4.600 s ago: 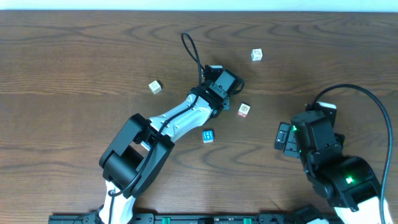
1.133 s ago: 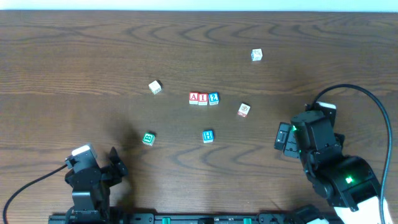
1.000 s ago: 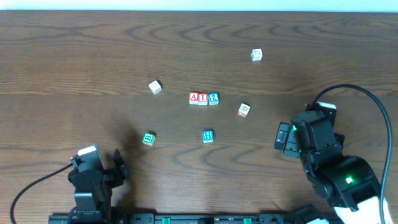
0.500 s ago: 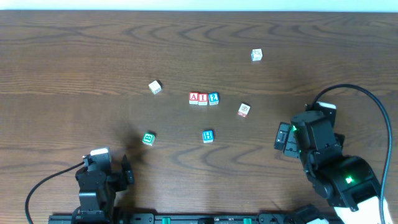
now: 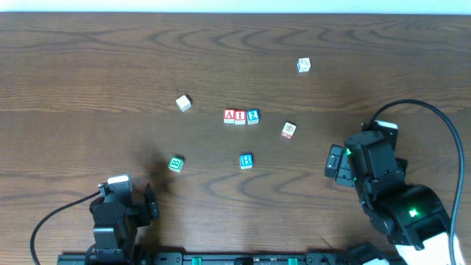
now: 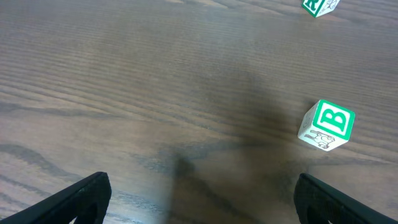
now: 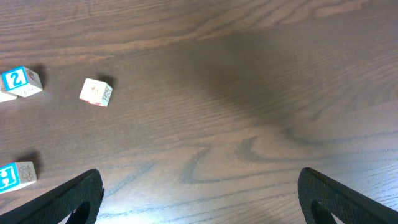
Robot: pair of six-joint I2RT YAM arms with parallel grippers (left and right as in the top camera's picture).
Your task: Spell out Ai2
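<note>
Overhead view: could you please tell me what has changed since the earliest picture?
The left gripper withdrew from the centre to the near-left edge, open, uncovering the A, I, 2 row and green B block. The right gripper and other blocks stayed put.

**Overhead view.** I see the table [image 5: 88,66] lit evenly and fairly brightly from above, the grain crisp, with a pale overexposed strip beyond its far edge. A soft dark smudge of shadow lies towards the near-left corner, just beyond the left arm [image 5: 118,217]. The blocks [image 5: 240,116] throw only slight shadows. A green lamp [image 5: 413,213] glows on the right arm [image 5: 379,165].

**Left wrist view.** A broad diffuse shadow crosses the middle of the wood; the B block [image 6: 328,126] is sharp.

**Right wrist view.** A dim diagonal band runs across the wood, with a pale sheen low in the frame, left of centre.
</note>
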